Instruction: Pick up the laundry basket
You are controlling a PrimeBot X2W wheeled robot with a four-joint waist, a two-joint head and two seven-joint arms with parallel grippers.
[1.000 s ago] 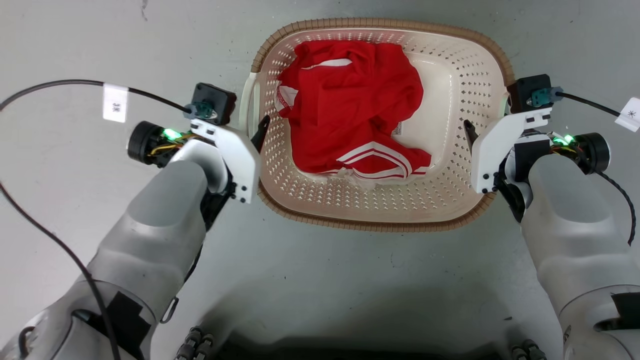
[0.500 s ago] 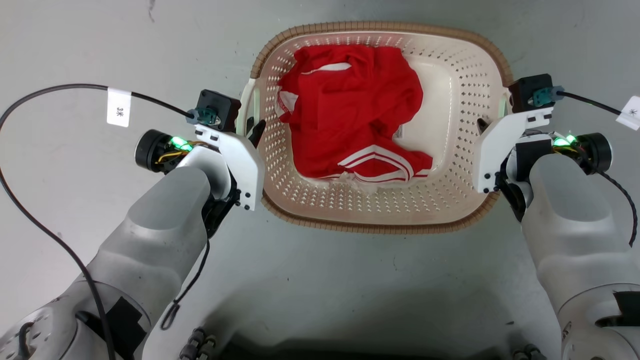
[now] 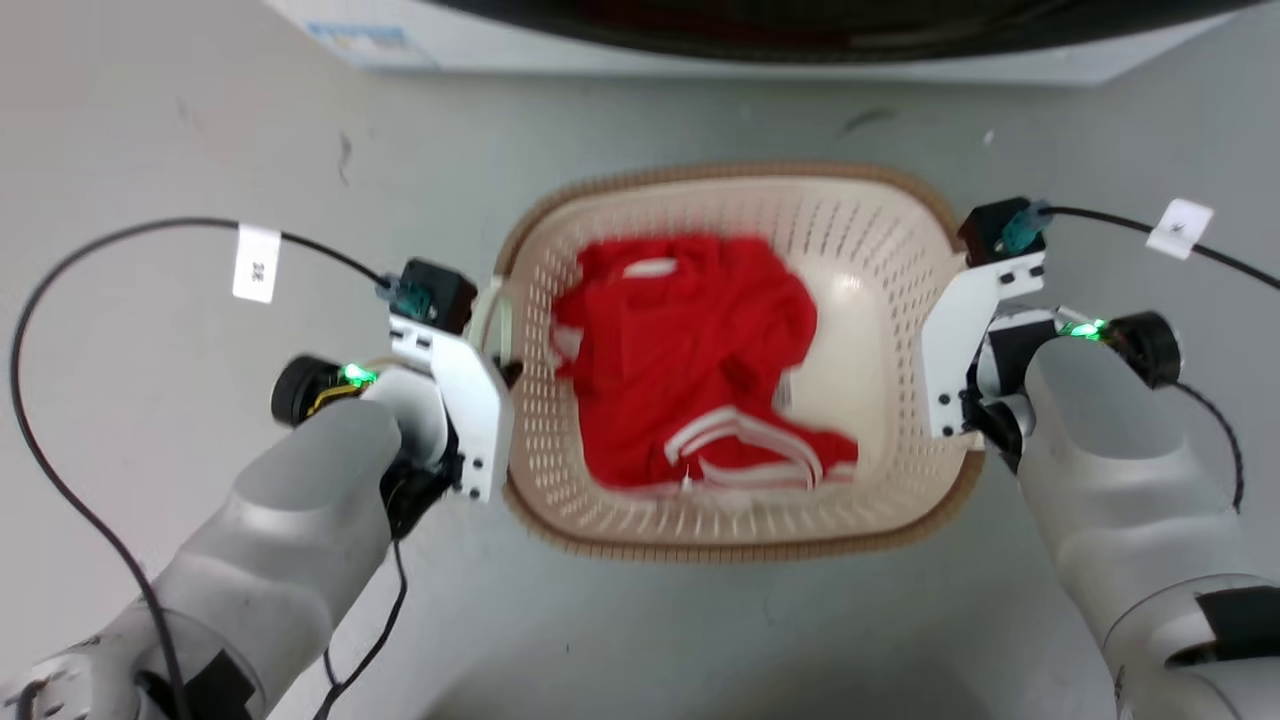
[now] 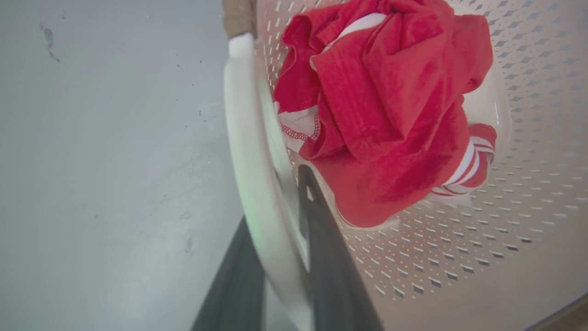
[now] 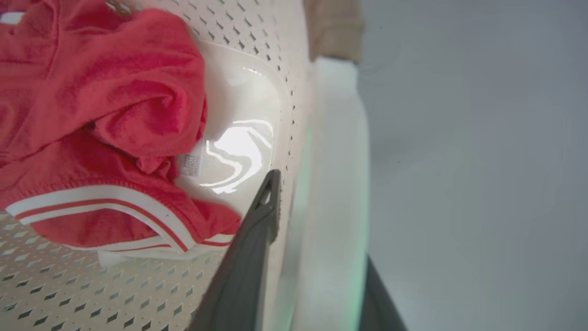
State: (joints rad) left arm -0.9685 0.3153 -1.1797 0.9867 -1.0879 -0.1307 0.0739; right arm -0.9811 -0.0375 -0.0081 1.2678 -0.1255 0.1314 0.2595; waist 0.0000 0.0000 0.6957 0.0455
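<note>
Nearest the robot, the left gripper (image 3: 506,372) and right gripper (image 3: 950,330) sit at either end of the laundry basket (image 3: 720,545), which is on or just above the grey floor (image 3: 150,150); I cannot tell which. In the left wrist view the left gripper's fingers (image 4: 321,257) are narrow and straddle the left handle (image 4: 248,138), one outside the basket wall and one inside, both pressed against the white bar. In the right wrist view the right gripper (image 5: 321,220) does the same on the right handle (image 5: 335,161), its inner finger lying along the perforated wall and its outer one just showing behind the bar. A crumpled red garment (image 3: 690,360) lies in the basket, nearer the left end. Beyond stands a white appliance (image 3: 500,45), well apart from the basket. I judge both grasps made and the lift in hand: the next move calls for both arms rising together at an even pace, the basket level, the fingers firm on the smooth handles
</note>
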